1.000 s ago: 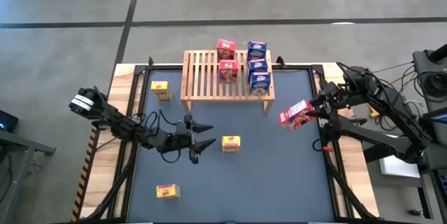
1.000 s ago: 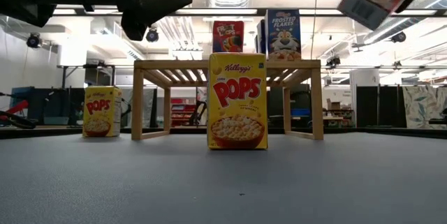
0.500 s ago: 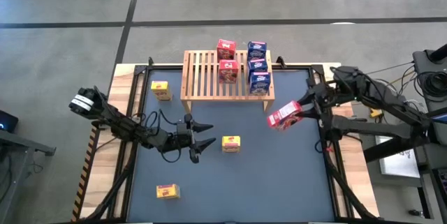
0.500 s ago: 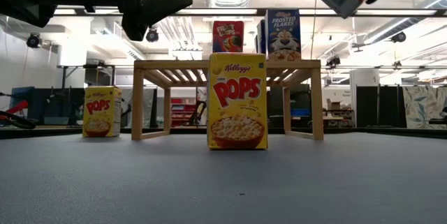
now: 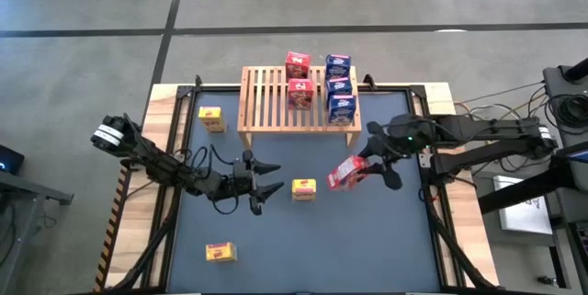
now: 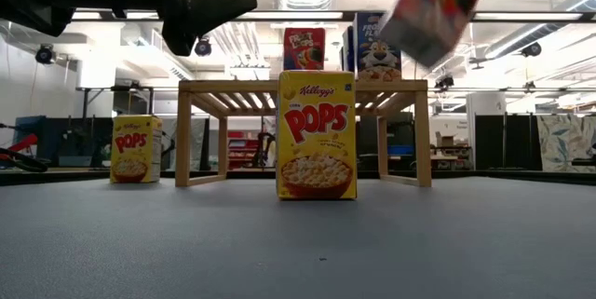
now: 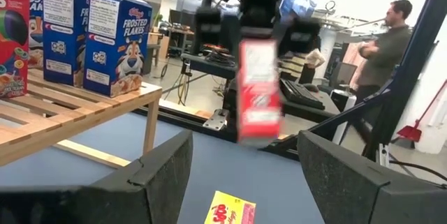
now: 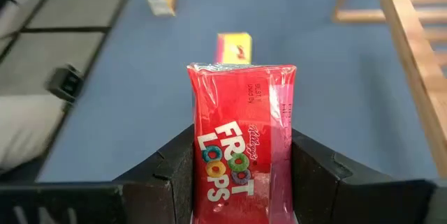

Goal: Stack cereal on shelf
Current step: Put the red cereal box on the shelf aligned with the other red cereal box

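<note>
The light-wood shelf (image 5: 276, 102) stands at the table's far side with two red cereal boxes (image 5: 299, 79) and three blue ones (image 5: 340, 86) upright on its slats. Yellow cereal boxes stand on the blue mat: one left of the shelf (image 5: 210, 118), one mid-table (image 5: 304, 188), one near the front (image 5: 220, 253). My right gripper (image 5: 363, 168) is shut on a red cereal box (image 8: 241, 140), in the air right of the middle yellow box. My left gripper (image 5: 276, 177) hovers open, left of that yellow box. My right gripper pinches the red box between its two fingers (image 8: 178, 172), one on each of two opposite sides (image 8: 198, 147). It comes from the table's right, slanting down, and the box juts out ahead of the fingers. The box is tilted and lifted clear of the mat.
The shelf's left slats (image 5: 262, 93) carry nothing. Open blue mat (image 5: 367, 240) lies at the near right. A wooden border (image 5: 163, 120) frames the table. A person (image 7: 391, 39) stands in the room beyond the table's right side.
My right gripper has swung from the table's right edge toward the middle and a little nearer, rolling as it went. It has carried the red box clear of the mat to a spot beside the middle yellow box.
</note>
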You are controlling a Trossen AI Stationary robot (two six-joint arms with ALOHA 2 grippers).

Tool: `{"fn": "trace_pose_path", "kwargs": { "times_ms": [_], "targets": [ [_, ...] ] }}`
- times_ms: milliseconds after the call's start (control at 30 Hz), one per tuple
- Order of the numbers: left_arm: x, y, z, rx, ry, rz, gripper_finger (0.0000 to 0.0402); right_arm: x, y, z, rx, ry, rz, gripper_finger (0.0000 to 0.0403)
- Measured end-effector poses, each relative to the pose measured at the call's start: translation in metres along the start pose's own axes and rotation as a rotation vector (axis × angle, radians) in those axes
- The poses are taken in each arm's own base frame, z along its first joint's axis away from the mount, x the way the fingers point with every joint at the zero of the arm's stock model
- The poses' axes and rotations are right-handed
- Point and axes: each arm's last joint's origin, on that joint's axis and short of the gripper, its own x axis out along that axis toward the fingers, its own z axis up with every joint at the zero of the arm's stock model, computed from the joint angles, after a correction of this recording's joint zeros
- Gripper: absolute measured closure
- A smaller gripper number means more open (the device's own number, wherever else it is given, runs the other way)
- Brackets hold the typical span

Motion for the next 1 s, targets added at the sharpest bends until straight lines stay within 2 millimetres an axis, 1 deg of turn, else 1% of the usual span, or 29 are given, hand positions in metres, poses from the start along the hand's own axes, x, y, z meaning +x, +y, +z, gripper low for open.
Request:
{"fn": "trace_pose_path", "kwargs": {
  "times_ms": [67,233,367,533,700,833,1000],
  "targets": [
    [0.0,0.0,0.0,-0.002,0.002,-0.004,0.0159,0.004,0.005,0.006,-0.019,-0.014,0.002,0.0236],
    [0.0,-0.002,-0.001,-0.034,0.023,-0.05,0.0153,0.018,0.012,0.008,-0.023,0.044,-0.021,0.0236],
    [0.002,-0.003,0.0,-0.04,0.021,-0.051,0.0138,0.019,0.017,0.015,-0.021,0.027,-0.002,0.0236],
    [0.003,-0.004,0.001,-0.041,0.021,-0.05,0.0125,0.022,0.021,0.013,-0.025,0.051,0.001,0.0236],
    [0.004,-0.003,0.001,-0.04,0.022,-0.046,0.0114,0.021,0.033,0.015,-0.059,0.027,0.049,0.0236],
    [0.004,-0.004,0.002,-0.046,0.018,-0.054,0.0106,0.027,0.04,0.018,-0.084,-0.001,0.077,0.0236],
    [0.009,-0.007,0.007,-0.041,0.011,-0.054,0.0099,0.042,0.041,0.021,-0.101,0.0,0.078,0.0236]
  ]
}}
